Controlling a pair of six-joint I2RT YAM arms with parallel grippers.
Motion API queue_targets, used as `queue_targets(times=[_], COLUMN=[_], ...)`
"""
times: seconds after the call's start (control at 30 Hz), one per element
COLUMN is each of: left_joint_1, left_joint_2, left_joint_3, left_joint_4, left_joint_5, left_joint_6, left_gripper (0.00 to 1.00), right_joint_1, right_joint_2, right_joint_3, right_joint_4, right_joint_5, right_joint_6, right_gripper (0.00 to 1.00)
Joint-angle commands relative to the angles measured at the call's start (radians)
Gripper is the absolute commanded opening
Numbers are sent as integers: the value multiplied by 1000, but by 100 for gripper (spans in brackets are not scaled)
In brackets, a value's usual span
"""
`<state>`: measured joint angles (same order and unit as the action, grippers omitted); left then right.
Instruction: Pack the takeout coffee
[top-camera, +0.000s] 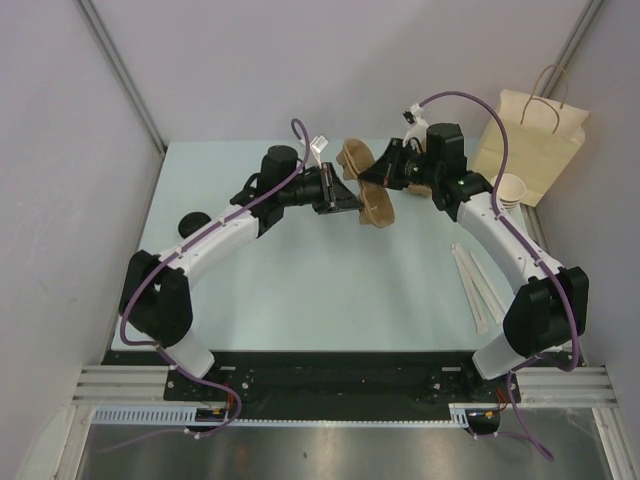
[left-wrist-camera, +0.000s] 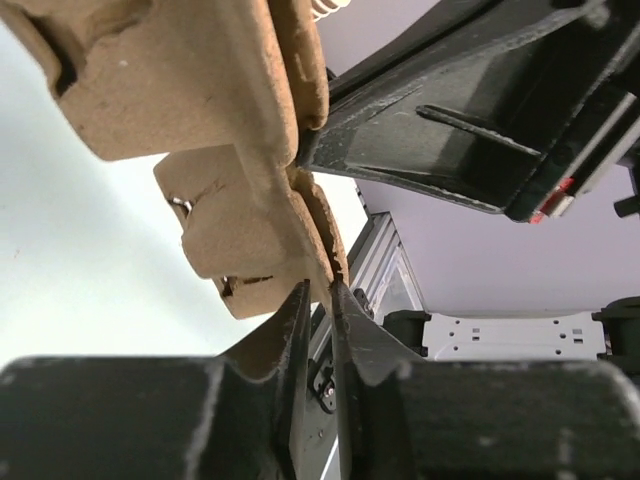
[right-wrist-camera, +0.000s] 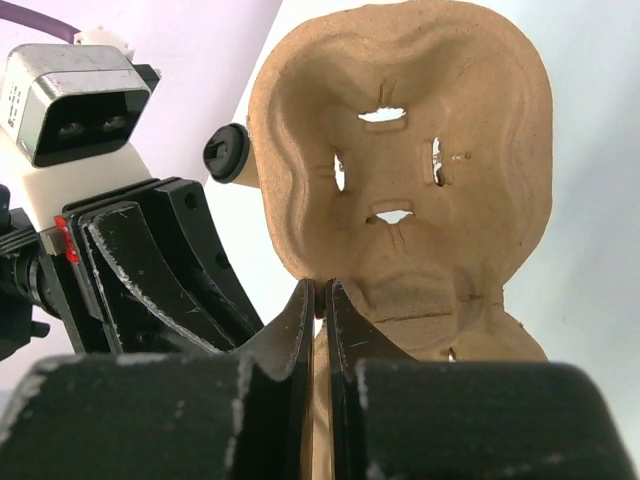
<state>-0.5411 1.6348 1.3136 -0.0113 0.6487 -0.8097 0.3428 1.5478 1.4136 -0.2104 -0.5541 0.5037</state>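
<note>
Between left gripper (left-wrist-camera: 322, 292) and right gripper (right-wrist-camera: 320, 292), both pinching its rim, you're holding the carrier (right-wrist-camera: 410, 170) aloft; coffee cup (top-camera: 511, 188) is sitting unpacked beyond the left.

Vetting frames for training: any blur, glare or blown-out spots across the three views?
Top view: sharp, evenly lit, soft shadows on the table, mild sheen on the metal strip at the bottom. Left wrist: carrier sits close to the lens, slightly soft; table washed out to near white. Right wrist: carrier crisp, right hand dark and slightly soft in the foreground.
</note>
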Motion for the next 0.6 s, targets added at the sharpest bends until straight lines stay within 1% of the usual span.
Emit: queue_targets(times=[0.0,0.03,0.07,0.1,0.13,0.33,0.43,0.57], left_joint_1=[32,38,44,53,56,69,76,95], left_joint_2=[16,16,16,14,16,7,0,0], left_joint_3=[23,18,13,7,4,-7,-8,-19], left_joint_4=[-13,0,10,8,36,19,-36,-65], left_joint_5=[-55,-52,-46,-38,-34,-37,-60,-73], left_joint_6=[14,6,-2,-14,-19,-2,18,32], left_gripper=[14,8,4,1,0,0,0,0], right_joint_1=[24,27,28,30,32,30,24,13], right_joint_2=[-63,-64,-63,-63,-63,-52,-48,-46], right_joint_3=[-2,-4,-5,-7,-7,-11,-12,-13], right_joint_4=[28,22,22,20,19,0,-3,-6], right_joint_5=[3,5,8,11,14,29,23,10], right_joint_6=[1,-1,-4,-8,-11,-47,-56,-59], right_gripper=[0,0,0,0,0,0,0,0])
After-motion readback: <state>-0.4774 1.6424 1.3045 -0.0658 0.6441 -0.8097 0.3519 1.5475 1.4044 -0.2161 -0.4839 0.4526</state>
